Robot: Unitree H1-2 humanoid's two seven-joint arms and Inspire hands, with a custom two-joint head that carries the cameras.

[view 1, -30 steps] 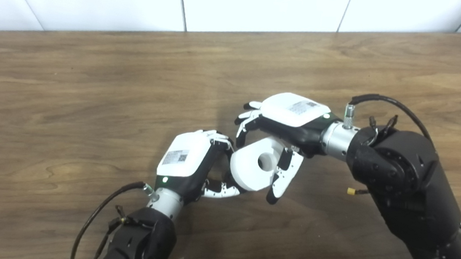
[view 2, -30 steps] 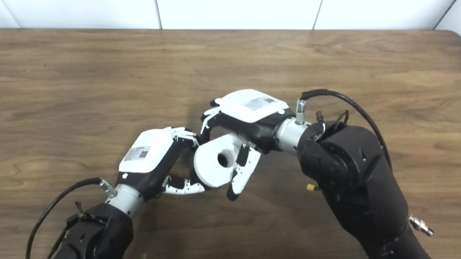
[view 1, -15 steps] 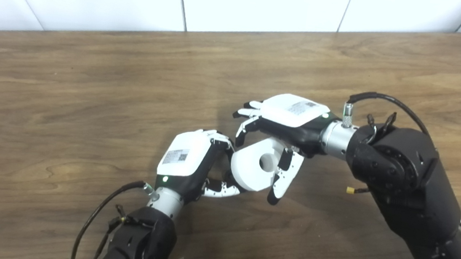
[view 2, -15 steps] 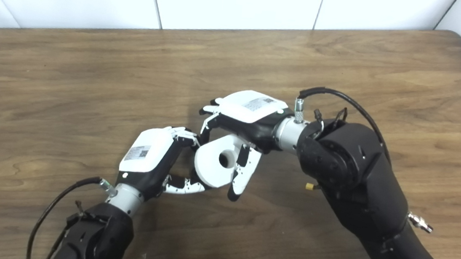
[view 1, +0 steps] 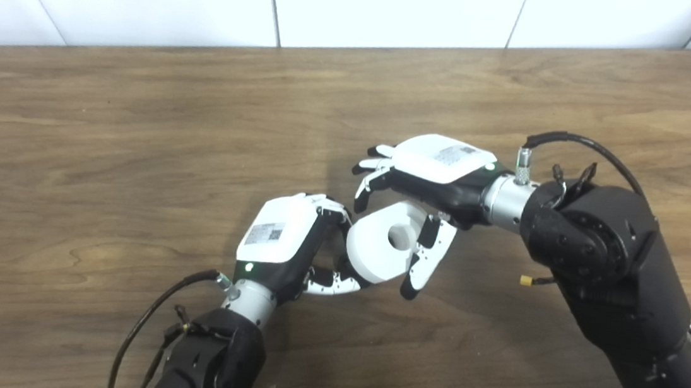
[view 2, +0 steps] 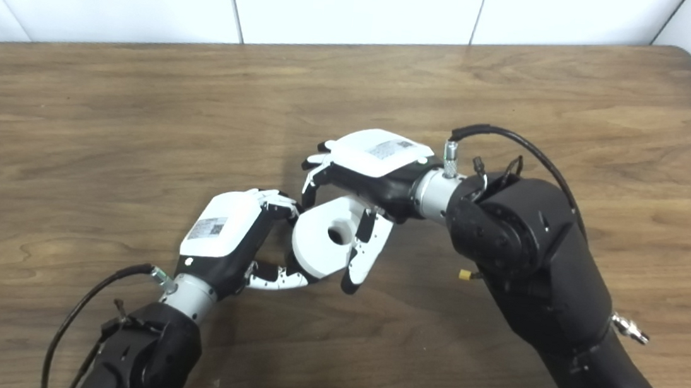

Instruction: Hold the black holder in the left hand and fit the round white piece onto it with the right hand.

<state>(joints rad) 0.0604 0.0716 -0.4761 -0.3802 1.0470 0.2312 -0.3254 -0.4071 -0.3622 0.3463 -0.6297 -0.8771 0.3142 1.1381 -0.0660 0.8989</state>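
White ring (view 1: 384, 243) sits between the two hands, hole facing up toward the cameras. Right hand (view 1: 433, 177) arches over it from the far side, fingers (view 1: 366, 189) spread off the rim, thumb (view 1: 422, 261) along its right edge; firm grip unclear. Left hand (view 1: 280, 241) curled closed against the ring's left side; black holder hidden inside. Wooden table (view 1: 104, 133) below.

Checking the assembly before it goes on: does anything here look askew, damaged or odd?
Nothing stands out. The round white piece with a centre hole sits tilted between the left hand and the right hand; no damage shows. The black holder is hidden.
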